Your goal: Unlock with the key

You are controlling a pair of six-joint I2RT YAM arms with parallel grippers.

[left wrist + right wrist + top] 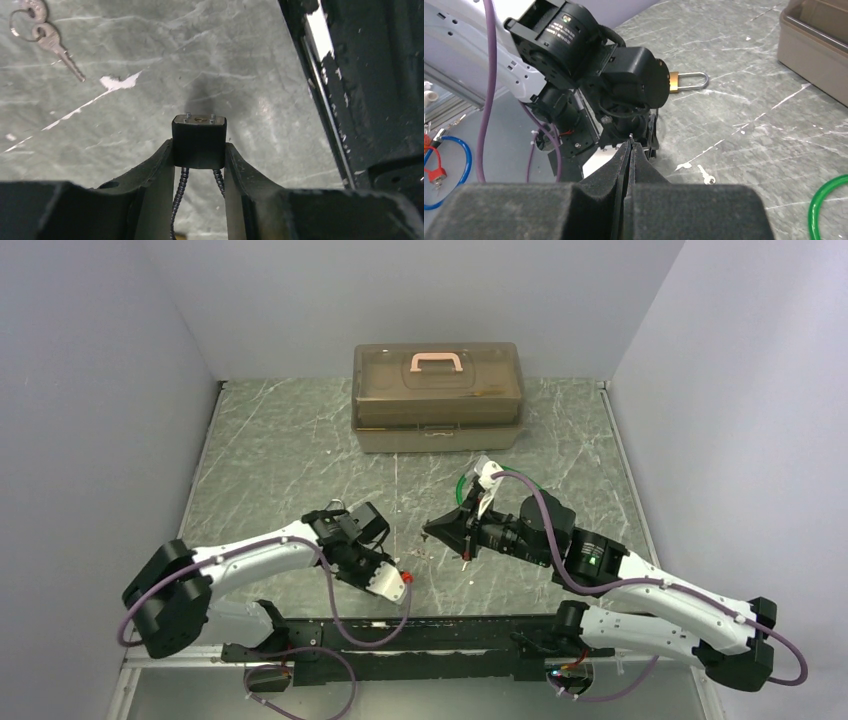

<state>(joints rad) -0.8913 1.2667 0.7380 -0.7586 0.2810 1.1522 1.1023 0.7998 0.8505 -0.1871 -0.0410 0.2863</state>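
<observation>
My left gripper (pixel 199 152) is partly open around a small black padlock (pixel 199 135). Its keyhole face points away from the wrist and its black cable shackle hangs back between the fingers. In the top view the left gripper (pixel 385 578) points toward the near rail, and the lock is hidden there. My right gripper (pixel 630 146) is shut, with a thin metal key tip (pixel 630 134) sticking out between the fingertips. It sits just right of the left wrist, tip (pixel 433 528) pointing left.
A brass padlock (pixel 679 80) lies on the table behind the left arm. A loose key (pixel 705 175) lies on the marble, and ringed keys (pixel 50 40) lie nearby. There is a brown toolbox (pixel 437 395) at the back, a green ring (pixel 830 207) and a black rail (pixel 350 100).
</observation>
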